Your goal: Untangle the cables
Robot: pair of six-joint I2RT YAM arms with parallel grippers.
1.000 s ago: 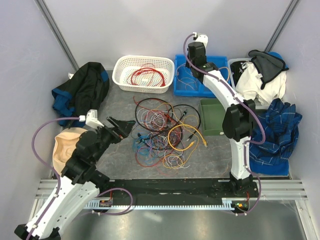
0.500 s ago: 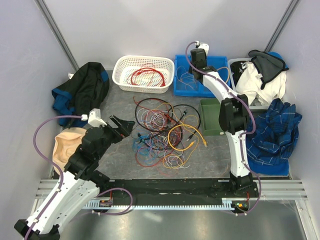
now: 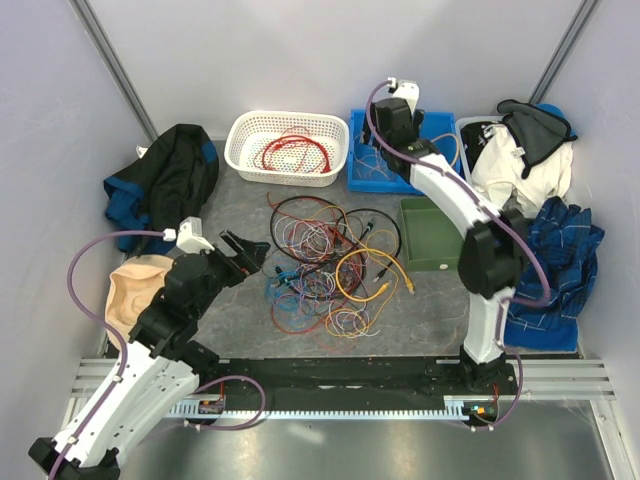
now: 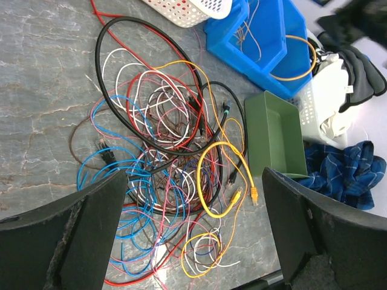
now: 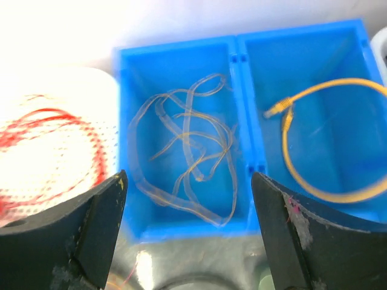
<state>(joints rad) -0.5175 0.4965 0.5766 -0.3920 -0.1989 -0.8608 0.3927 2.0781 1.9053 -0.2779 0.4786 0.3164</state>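
The cables (image 3: 322,268) lie tangled mid-tabletop (image 3: 232,205), with red, black, blue, white and yellow loops crossing. A green bin (image 3: 428,235) sits just right of them. Behind, a basket (image 3: 240,140) holds a red cable (image 3: 292,152). The blue bin (image 5: 242,90) holds a thin wire (image 5: 188,158) in its left compartment and a yellow cable (image 5: 284,130) in its right. The left hand (image 3: 246,250) hovers at the tangle's left edge, fingers wide, holding nothing. The right hand (image 5: 187,180) hangs over the blue bin, also wide and empty.

Top: overhead, whole table (image 3: 220,210). Left wrist: oblique over cables (image 4: 175,151). Right wrist: close; all share blue bin (image 5: 243,109).
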